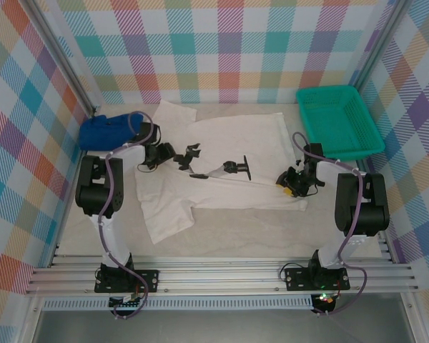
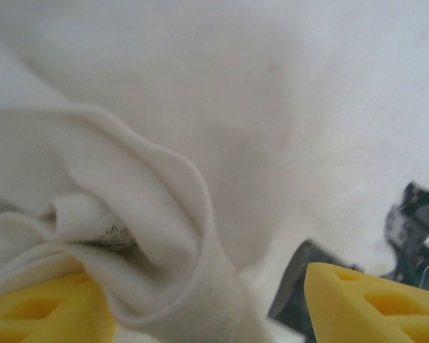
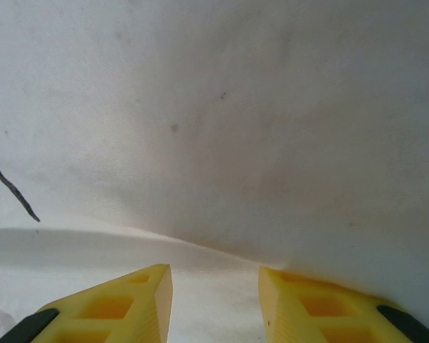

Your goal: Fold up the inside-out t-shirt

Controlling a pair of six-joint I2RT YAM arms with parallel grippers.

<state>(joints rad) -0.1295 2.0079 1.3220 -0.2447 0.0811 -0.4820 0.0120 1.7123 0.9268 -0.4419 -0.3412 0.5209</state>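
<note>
A: White t-shirt [image 1: 236,143] was seen spread flat on the table [image 1: 229,239], long axis left-right, collar end to the left.
B: Collar [image 2: 200,200] was found bunched between the open jaws of the left gripper [image 2: 200,286], not clamped. Hem edge [image 3: 129,236] was seen just ahead of the right gripper [image 3: 214,275], which was part open with nothing held.

Far left of me: a crumpled blue cloth [image 1: 109,131] at the back edge of the table [image 1: 236,232]. Far right of me: a green basket [image 1: 338,121] beside the checked wall [image 1: 222,50].
</note>
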